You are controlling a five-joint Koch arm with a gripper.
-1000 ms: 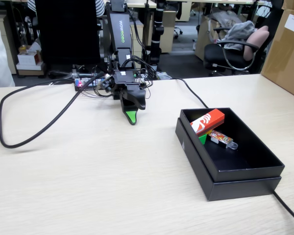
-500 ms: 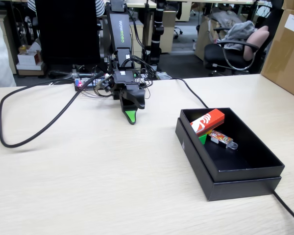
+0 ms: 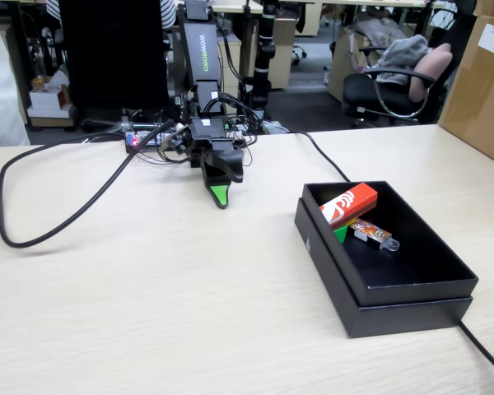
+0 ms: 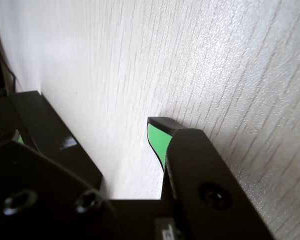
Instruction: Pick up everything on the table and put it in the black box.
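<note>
In the fixed view we see the matte black box (image 3: 412, 284) on the wood-grain table (image 3: 148, 313), holding the red-orange block (image 3: 348, 203), a green cube (image 3: 340, 233) tucked under it, and a small multicoloured stick (image 3: 372, 234). The yellow cube we cannot find. The wrist view shows only grained tabletop and the gripper (image 4: 157, 131) (green-padded tip down at the surface); its jaws are parted. Nothing has shifted since half a second ago.
</note>
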